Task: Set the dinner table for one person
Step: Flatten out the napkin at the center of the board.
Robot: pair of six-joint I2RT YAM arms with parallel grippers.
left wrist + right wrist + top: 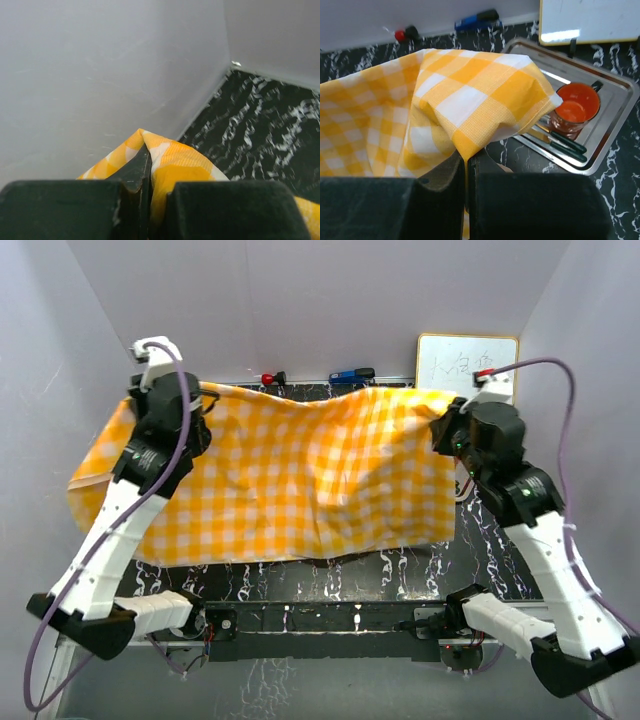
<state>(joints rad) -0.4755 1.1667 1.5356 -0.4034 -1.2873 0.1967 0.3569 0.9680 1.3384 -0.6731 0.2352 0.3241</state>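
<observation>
Across the whole workspace, one dinner table [330, 580]: black, veined white like marble, mostly hidden. Over it, sagging at the middle of its far edge, one orange-and-white checked cloth [300, 470]. Clamped on its far left corner, jaws pressed together on the fabric: left gripper [149, 172]. Likewise at the far right corner, pinching a fold: right gripper [466, 167]. Against the back wall, one whiteboard [466, 365]. Just beyond the right corner, one steel tray [615, 85] carrying one orange cup [576, 112] and two dark-handled utensils [565, 142]. Along the back edge, one blue marker [350, 374], one red-capped marker [272, 378].

The small whiteboard [467, 362] against the back wall carries faint handwritten marks, too small to read.
</observation>
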